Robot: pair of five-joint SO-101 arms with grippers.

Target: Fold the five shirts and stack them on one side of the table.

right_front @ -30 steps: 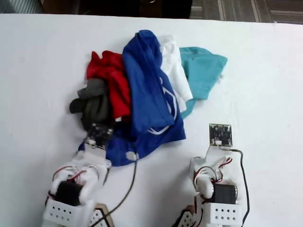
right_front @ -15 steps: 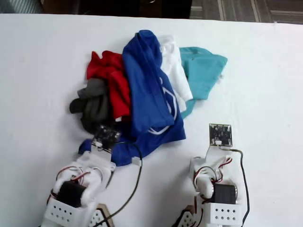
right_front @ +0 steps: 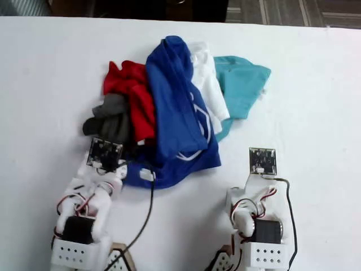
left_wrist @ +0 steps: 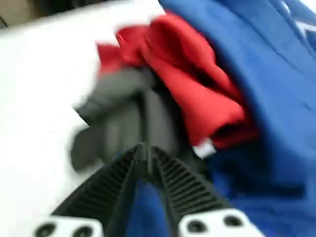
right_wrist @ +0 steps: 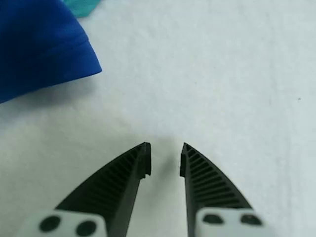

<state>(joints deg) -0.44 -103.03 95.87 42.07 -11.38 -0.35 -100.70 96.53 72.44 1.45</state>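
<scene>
Five shirts lie in a heap at the table's middle. A blue shirt lies on top, over a red one, a dark grey one, a white one and a teal one. My left gripper sits at the heap's near left corner, beside the grey shirt, shut on the blue shirt's hem. My right gripper hovers over bare table right of the blue hem, slightly open and holding nothing.
The white table has free room on both sides of the heap and along the near edge. A cable hangs from the left arm across the near table. Dark floor lies beyond the far edge.
My left gripper has swung left and away from me toward the grey shirt, and the blue shirt's near left hem has shifted and bunched with it. The right arm has stayed still.
</scene>
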